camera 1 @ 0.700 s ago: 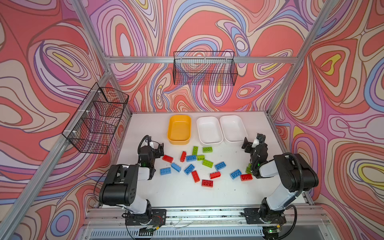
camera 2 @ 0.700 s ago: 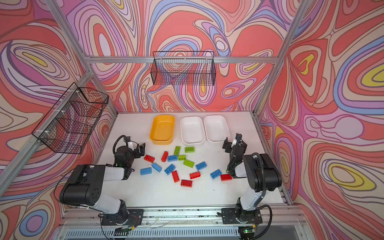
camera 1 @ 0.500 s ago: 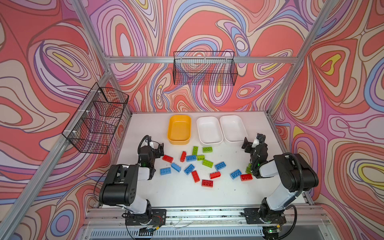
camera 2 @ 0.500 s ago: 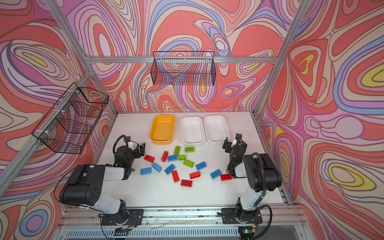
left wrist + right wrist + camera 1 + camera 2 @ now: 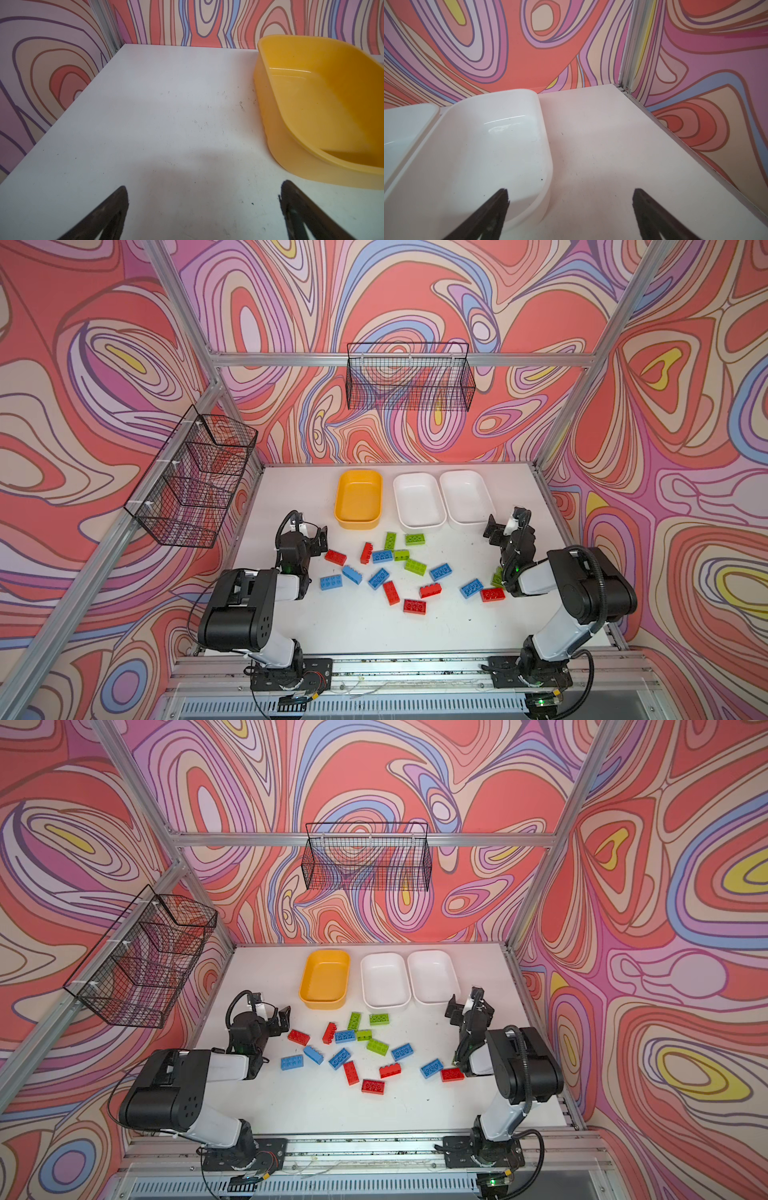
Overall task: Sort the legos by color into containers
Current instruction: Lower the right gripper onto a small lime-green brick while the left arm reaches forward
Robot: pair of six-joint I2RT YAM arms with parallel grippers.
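Observation:
Several red, blue and lime green legos lie scattered mid-table in both top views, from a red one (image 5: 335,557) near my left arm to a red one (image 5: 493,594) by my right arm; a green one (image 5: 497,576) is partly hidden by that arm. Behind them stand three empty containers: a yellow-orange tub (image 5: 358,499) (image 5: 324,108) and two white tubs (image 5: 419,499) (image 5: 467,497) (image 5: 483,149). My left gripper (image 5: 309,531) (image 5: 204,187) is open over bare table beside the yellow tub. My right gripper (image 5: 505,522) (image 5: 570,190) is open at the right white tub's near corner.
Two black wire baskets hang on the walls, one at the back (image 5: 409,377) and one on the left (image 5: 195,477). Aluminium frame posts (image 5: 557,435) stand at the table's corners. The patterned walls close in the table on three sides.

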